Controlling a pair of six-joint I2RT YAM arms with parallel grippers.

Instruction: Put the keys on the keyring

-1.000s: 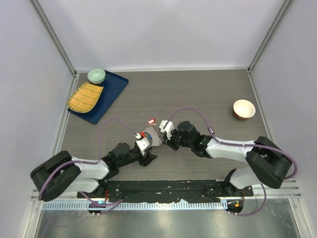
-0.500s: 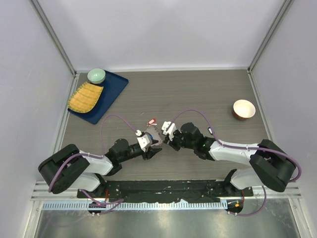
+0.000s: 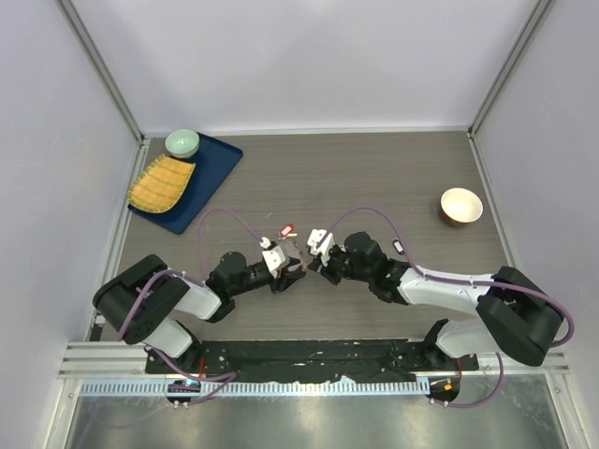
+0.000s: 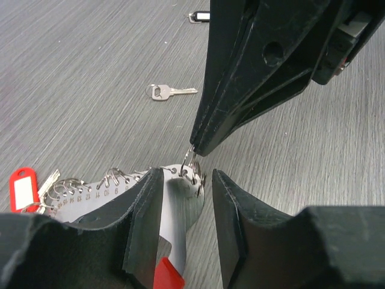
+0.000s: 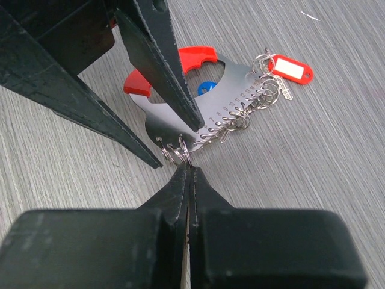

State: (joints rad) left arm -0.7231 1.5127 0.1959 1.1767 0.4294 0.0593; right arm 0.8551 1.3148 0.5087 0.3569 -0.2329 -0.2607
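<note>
The keyring [image 4: 174, 201] is a pale grey plate edged with small split rings, with a red tag [image 5: 195, 55] and a blue tag [image 5: 206, 88]. My right gripper [image 5: 187, 167] is shut on one split ring [image 4: 191, 164] at the plate's end. My left gripper [image 4: 187, 174] straddles that same end with its jaws apart; the plate lies against the left finger [image 4: 144, 205], clear of the other. The red-headed key [image 5: 290, 67] hangs on a ring at the plate's far end. A plain silver key [image 4: 171, 91] lies loose on the table. From above, both grippers meet at the keyring [image 3: 292, 254].
A small black fob [image 4: 198, 16] lies beyond the silver key. A blue tray [image 3: 211, 173] at the back left carries a yellow mat [image 3: 161, 183] and a green bowl [image 3: 182, 142]. A tan bowl [image 3: 461, 206] stands at the right.
My left arm has stretched forward along the table and its jaws have narrowed around the plate's end. The right gripper stayed shut on the ring and shifted slightly.
</note>
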